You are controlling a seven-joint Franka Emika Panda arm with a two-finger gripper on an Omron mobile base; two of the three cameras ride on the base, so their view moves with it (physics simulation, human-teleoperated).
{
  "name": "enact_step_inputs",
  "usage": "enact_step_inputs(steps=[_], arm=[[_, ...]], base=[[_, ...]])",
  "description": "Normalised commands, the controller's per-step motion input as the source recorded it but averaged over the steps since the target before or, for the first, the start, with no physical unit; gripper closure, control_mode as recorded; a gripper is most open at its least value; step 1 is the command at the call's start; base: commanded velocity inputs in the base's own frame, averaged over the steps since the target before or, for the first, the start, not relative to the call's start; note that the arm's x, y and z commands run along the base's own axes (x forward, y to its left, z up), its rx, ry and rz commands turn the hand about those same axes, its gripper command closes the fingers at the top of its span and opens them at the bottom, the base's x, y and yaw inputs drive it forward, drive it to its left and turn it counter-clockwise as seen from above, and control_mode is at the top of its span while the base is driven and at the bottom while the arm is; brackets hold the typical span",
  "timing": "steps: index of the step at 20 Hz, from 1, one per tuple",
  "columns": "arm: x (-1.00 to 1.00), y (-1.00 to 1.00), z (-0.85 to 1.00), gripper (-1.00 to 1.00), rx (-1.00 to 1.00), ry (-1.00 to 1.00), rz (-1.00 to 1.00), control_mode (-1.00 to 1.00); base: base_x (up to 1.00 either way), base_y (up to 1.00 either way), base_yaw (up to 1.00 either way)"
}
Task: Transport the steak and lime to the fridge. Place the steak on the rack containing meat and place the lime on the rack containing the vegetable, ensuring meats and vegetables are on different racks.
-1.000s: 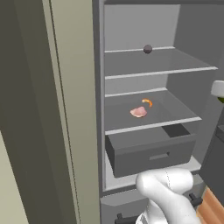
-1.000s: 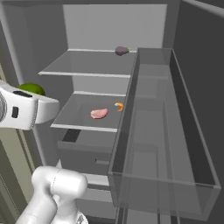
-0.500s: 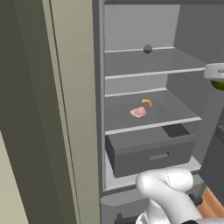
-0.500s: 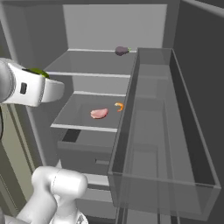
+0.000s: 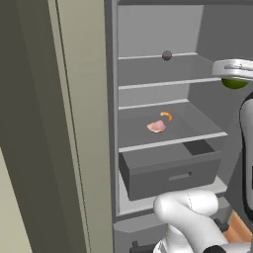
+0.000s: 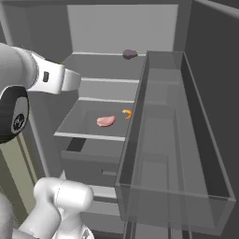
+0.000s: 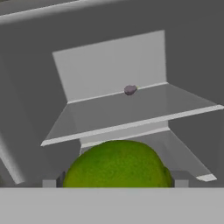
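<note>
Lime position: I see the lime (image 7: 117, 164) sitting between the two tips of my claw (image 7: 114, 183), a smooth green ball bulging in the foreground of the hand view.
Claw state: spread wide and clamped on the lime, one tip at each side.
What changed: over the last second I have raised the arm, so the lime now hangs at the height of the upper shelf (image 5: 163, 83) rather than level with the shelf below.
Meaning for the task: I judge the steak step done and the lime lined up for its rack; it must still travel forward and be let go.
Ahead of the claw: the grey-purple vegetable (image 7: 130, 90) rests far back on the upper shelf, well apart from the lime.
Below the claw: the steak (image 5: 156, 126) lies on the lower shelf (image 5: 174, 140), just beside the orange piece (image 5: 166, 115); beneath that, the drawer (image 5: 170, 168) stands shut.
Count: one lime, one steak, one orange piece, one vegetable, two shelves bearing food, one drawer, one fridge (image 6: 116, 28).
</note>
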Motion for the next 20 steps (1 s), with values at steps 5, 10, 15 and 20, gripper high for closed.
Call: enact_step_inputs(steps=[5,10,15,20], arm=[[0.83,0.0,-0.17,1.0,0.0,0.0,0.01,-1.0],[0.88,0.0,-0.17,1.0,0.0,0.0,0.0,-1.0],[1.0,0.02,-0.24,1.0,-0.01,0.0,0.0,-1.0],[1.0,0.02,-0.21,1.0,0.0,0.0,0.0,-1.0]], base=[[0.0,0.0,0.0],[0.0,0.0,0.0],[0.0,0.0,0.0],[0.0,0.0,0.0]])
